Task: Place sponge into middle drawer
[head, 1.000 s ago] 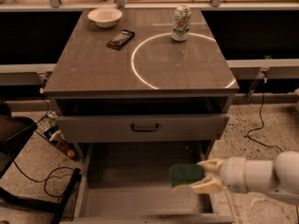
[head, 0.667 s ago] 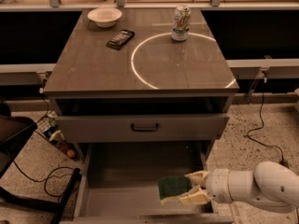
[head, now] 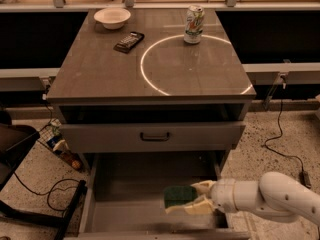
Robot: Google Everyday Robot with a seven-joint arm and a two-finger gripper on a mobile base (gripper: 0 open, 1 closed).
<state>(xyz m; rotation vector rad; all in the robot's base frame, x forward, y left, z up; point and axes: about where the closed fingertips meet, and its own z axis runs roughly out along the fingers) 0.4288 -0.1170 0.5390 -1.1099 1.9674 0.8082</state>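
The sponge, dark green on top, sits between my gripper's pale fingers. My gripper reaches in from the right on a white arm and is shut on the sponge. It holds the sponge over the right part of the open middle drawer, a wide grey box with a plain floor, pulled out below the shut drawer front with the dark handle. Whether the sponge touches the floor I cannot tell.
On the cabinet top stand a white bowl, a dark flat packet and a green-and-white can. Cables and a dark chair base lie on the floor at the left. Another cable runs at the right.
My gripper with the sponge has moved left and down, further in over the drawer. The cabinet-top things have not moved.
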